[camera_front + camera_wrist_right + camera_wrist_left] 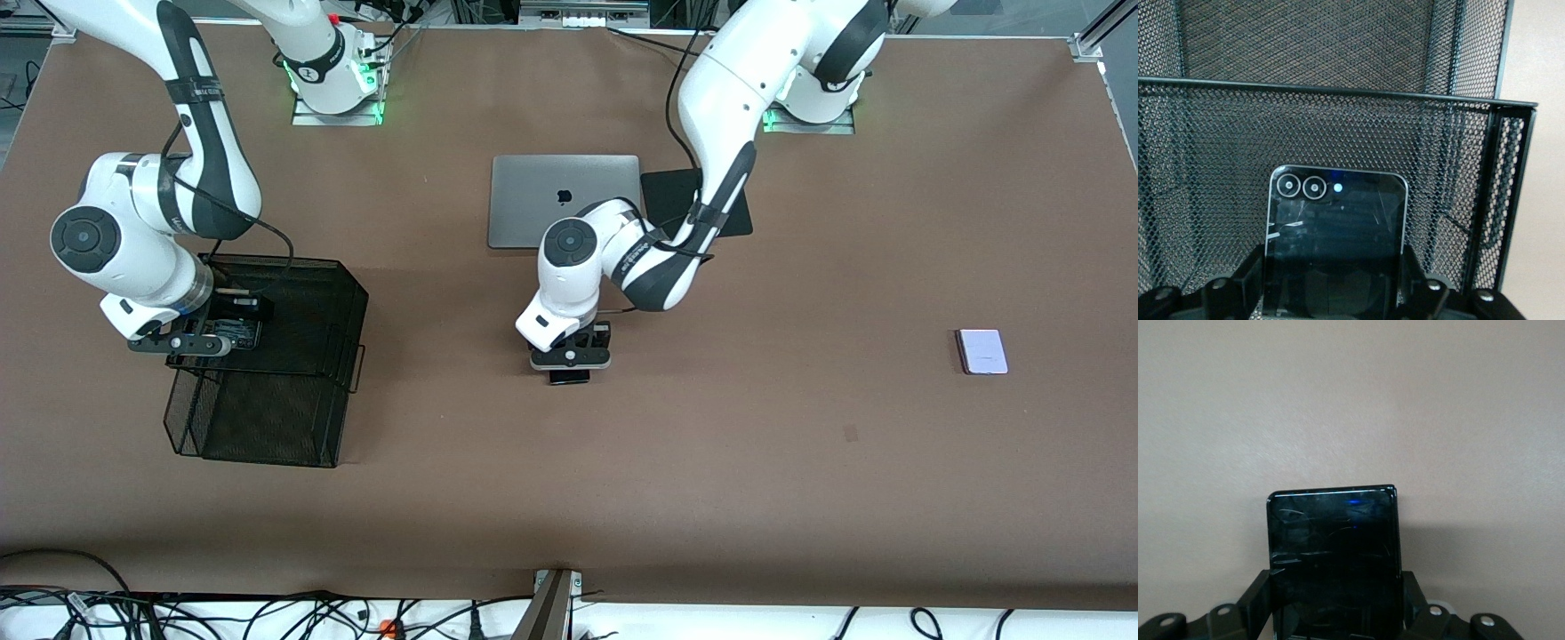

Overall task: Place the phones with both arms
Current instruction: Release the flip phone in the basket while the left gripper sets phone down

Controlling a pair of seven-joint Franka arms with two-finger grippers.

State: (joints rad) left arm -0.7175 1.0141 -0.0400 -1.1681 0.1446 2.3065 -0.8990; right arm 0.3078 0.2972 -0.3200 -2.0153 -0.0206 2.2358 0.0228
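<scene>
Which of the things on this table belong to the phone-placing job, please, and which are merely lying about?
Job:
black phone in left gripper
camera phone in right gripper
mesh tray

Lying about:
laptop
black pad
small lilac object

A brown table (pixel 800 498) carries a closed silver laptop (pixel 563 201) and black pad (pixel 676 203) at upper centre, a black mesh tray (pixel 267 373) at left, and a small lilac object (pixel 982 351) at right.
</scene>
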